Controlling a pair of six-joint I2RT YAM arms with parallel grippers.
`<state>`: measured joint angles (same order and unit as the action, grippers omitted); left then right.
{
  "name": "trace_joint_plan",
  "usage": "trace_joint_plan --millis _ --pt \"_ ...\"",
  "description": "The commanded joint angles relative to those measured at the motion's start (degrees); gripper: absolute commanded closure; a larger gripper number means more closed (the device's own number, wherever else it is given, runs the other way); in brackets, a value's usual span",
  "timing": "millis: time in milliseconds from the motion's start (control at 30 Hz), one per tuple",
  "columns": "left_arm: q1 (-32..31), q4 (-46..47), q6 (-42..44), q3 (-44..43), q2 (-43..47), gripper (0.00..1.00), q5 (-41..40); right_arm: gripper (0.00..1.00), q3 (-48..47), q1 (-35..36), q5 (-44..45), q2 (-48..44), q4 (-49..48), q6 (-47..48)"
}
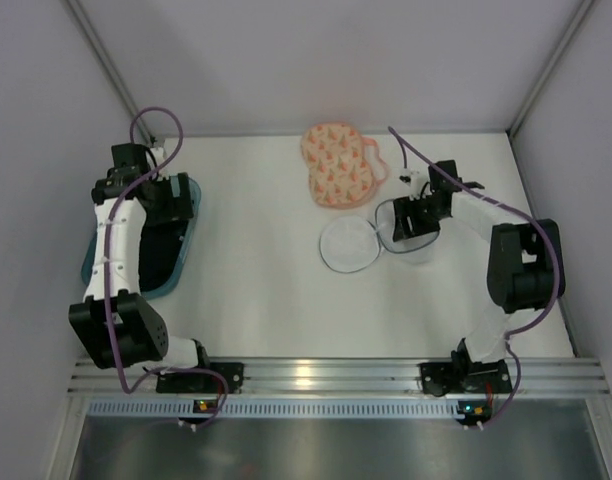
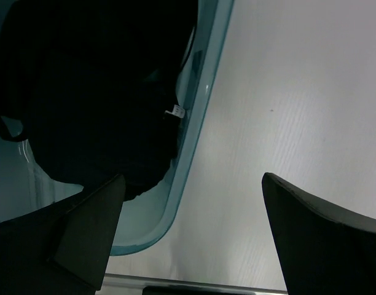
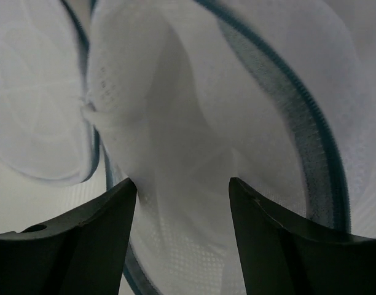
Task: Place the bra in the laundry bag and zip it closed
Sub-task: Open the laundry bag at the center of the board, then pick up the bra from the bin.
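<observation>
Starting at your left gripper (image 2: 193,184): its two fingers are spread wide with nothing between them. It hangs over the right rim of the teal bin (image 2: 197,110), one finger above the bin's inside and the other above the white table (image 2: 298,92). Other dark clothing lies inside that bin as a heap against the rim, a small white tag showing at its edge, and neither finger touches it.

Your right gripper (image 3: 182,183) has its fingers partly apart, with a fold of the white mesh laundry bag rising between them. You cannot tell from these views whether the fingers pinch the mesh or only straddle it. The bag's dark rim (image 3: 298,104) curves past the right finger. A round translucent piece (image 1: 348,243) lies flat just to the gripper's left.

The bra lies flat at the far side of the table, beyond that round piece, well apart from the bin and from both grippers. Its pink loop (image 1: 379,160) is on the side toward the right arm.
</observation>
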<state>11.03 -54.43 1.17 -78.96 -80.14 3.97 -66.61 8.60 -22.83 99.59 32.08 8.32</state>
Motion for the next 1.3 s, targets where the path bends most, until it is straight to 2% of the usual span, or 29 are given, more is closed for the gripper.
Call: trace_joint_plan --millis 0,200,233,333,433,533,900,967,1033,1133,1167,1233,1267 --pt "2.4 0.6 -0.3 -4.2 -3.6 0.01 -2.6 0.37 -4.1 -2.7 3.8 1.6 -4.1 -1.5" --pt "4.9 1.1 -0.7 -1.2 -5.7 0.05 -7.0 0.38 -4.7 -8.1 5.4 2.2 -2.1 0.4" --pt "5.3 1.5 -1.0 -0.3 -5.8 0.07 -7.4 0.37 -4.8 -10.9 3.7 1.8 -1.6 1.3" --pt "7.8 3.9 -1.0 3.2 -5.8 0.11 -8.8 0.35 -5.9 -12.6 -2.5 -0.4 1.7 2.7" --pt "10.0 6.4 -0.9 5.8 -6.1 0.12 -10.2 0.34 -6.7 -13.0 -9.0 -3.5 4.3 3.1" --pt "11.2 7.6 -3.3 7.1 -7.1 0.20 -12.0 0.33 -8.3 -13.0 -13.6 -6.6 7.0 2.8" --pt "13.1 14.1 -5.3 11.2 -13.7 0.23 -9.7 0.32 -13.5 -12.9 -17.4 -11.7 12.4 0.8" --pt "13.4 14.4 -5.6 11.0 -15.6 0.28 -8.5 0.32 -14.4 -12.9 -17.4 -12.0 12.7 0.5" --pt "13.5 14.6 -5.9 10.8 -16.4 0.39 -7.7 0.32 -14.7 -12.9 -17.5 -12.1 12.9 0.3" --pt "13.8 14.9 -5.7 10.5 -16.0 0.48 -6.3 0.32 -14.9 -12.9 -17.5 -12.2 13.5 0.3" --pt "13.8 14.9 -5.7 10.5 -14.9 0.56 -5.9 0.32 -14.9 -12.9 -17.6 -12.2 13.6 0.3" --pt "13.8 14.9 -5.2 10.6 -13.3 0.68 -5.6 0.32 -14.8 -12.9 -17.9 -12.6 13.5 0.3" --pt "13.8 14.8 -5.0 10.6 -11.7 0.80 -5.5 0.32 -14.8 -12.9 -18.0 -12.6 13.5 0.3"
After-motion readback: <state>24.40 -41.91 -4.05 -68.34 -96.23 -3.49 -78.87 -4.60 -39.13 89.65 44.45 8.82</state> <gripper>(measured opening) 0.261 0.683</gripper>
